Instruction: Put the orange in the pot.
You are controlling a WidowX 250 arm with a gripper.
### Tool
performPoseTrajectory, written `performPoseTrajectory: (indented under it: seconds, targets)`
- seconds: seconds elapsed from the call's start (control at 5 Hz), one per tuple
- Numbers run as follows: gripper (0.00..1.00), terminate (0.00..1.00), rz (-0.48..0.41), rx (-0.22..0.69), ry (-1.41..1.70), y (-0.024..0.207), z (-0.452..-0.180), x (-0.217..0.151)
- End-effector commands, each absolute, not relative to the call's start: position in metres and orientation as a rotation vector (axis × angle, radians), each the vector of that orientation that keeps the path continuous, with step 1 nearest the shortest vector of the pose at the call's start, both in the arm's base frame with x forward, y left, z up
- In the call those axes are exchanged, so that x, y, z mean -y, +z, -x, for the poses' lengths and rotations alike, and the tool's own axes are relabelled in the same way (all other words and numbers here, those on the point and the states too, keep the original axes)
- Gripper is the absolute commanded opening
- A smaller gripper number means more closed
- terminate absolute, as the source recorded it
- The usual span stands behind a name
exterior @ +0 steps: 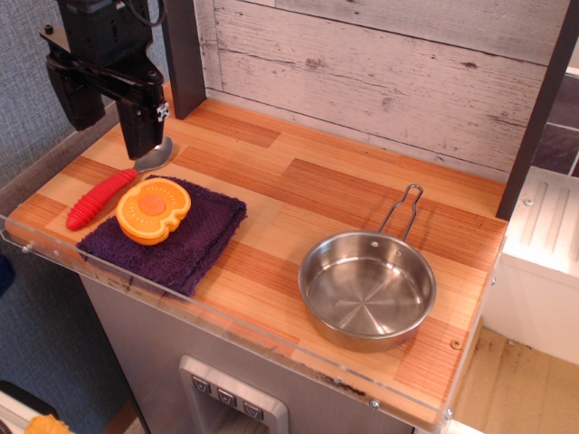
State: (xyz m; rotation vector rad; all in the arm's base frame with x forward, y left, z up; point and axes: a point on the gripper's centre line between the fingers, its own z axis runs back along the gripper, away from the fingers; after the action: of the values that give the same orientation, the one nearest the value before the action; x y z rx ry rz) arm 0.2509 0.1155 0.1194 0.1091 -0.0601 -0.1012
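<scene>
The orange [153,210] is a flat toy fruit half with a yellow-orange rim and a darker orange face. It lies on a folded purple towel [172,237] at the left of the wooden counter. The pot [366,288] is a shallow shiny steel pan with a wire loop handle. It stands empty at the right front of the counter. My black gripper [142,143] hangs above the counter's back left, just behind the orange and over the spoon's bowl. It holds nothing, and its jaws stand wide open.
A spoon [113,187] with a red handle and a metal bowl lies at the towel's left edge. A clear plastic lip [226,330] runs along the counter's front. A dark post [184,54] and a pale plank wall [380,72] stand behind.
</scene>
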Motion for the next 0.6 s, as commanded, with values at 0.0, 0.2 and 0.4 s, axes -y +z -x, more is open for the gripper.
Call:
performPoseTrajectory:
  seconds: [0.0,0.2,0.4]
  targets:
    - [1.0,0.0,-0.109,0.06,-0.101,0.119,-0.251,-0.116]
    - [1.0,0.0,-0.074,0.066,-0.105,0.101,-0.247,-0.117]
    - [1.0,0.0,-0.062,0.035,-0.115,0.083,-0.243,-0.12]
